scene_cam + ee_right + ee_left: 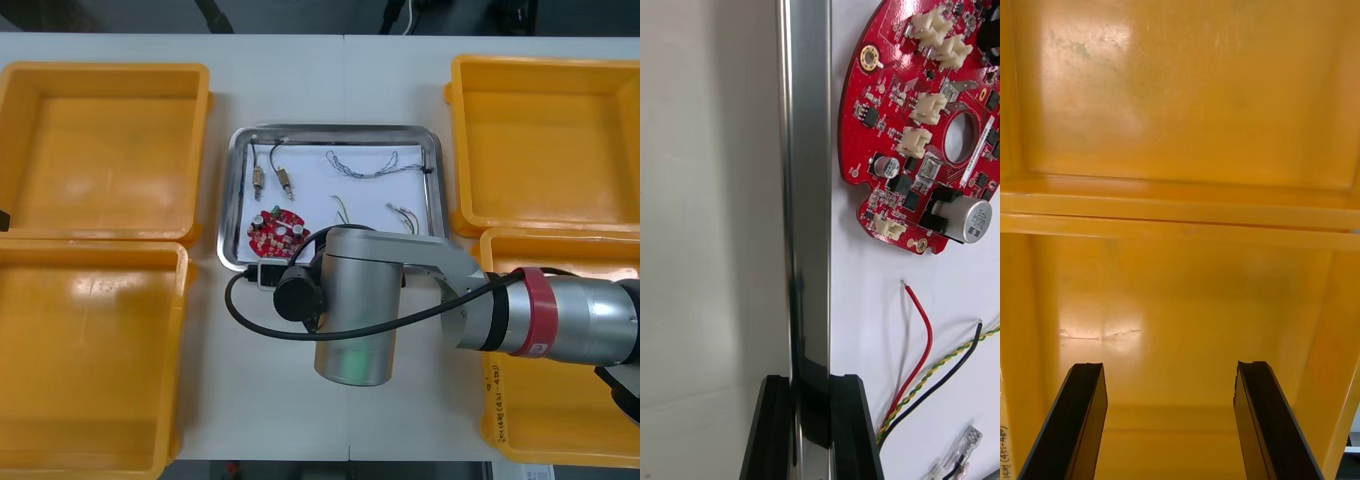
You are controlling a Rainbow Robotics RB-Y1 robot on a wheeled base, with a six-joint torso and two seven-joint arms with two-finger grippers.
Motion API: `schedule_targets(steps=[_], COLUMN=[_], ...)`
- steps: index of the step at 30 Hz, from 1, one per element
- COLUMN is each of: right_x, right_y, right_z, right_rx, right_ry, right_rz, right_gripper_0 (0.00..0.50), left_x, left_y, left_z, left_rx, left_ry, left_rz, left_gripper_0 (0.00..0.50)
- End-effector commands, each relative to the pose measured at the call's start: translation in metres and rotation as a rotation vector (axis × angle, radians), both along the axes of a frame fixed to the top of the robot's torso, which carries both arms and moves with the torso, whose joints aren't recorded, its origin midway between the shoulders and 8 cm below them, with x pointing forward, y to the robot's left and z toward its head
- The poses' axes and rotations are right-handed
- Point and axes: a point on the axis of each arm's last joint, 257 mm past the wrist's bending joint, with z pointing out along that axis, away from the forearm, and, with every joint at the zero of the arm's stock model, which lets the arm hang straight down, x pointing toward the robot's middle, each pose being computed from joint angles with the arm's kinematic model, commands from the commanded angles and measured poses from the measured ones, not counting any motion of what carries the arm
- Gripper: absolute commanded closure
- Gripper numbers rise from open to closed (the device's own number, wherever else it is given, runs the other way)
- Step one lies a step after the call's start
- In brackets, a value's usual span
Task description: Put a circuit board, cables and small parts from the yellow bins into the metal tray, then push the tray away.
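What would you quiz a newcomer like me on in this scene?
1. True or false: the circuit board lies inside the metal tray.
2. The right gripper is shut on: A the circuit board, B the tray's near rim, C nothing.
3. The left gripper hovers over a yellow bin. Are its fingers open or shut?
Key: 1 true; 2 B; 3 open.
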Motion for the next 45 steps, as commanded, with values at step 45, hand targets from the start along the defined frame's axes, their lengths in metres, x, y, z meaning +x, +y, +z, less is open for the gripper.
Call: schedule_targets(steps=[45], right_x=[0.103], right_y=[0.044], right_z=[0.091], right_rx=[0.059], right_ry=[-0.254], right_rz=[0.081], right_gripper_0=[0.500], left_x=[-0.007], left_y=[0.016], left_z=[0.012], left_rx=[0.120], left_ry=[-0.009], left_rz=[-0.101], left_gripper_0=[0.000])
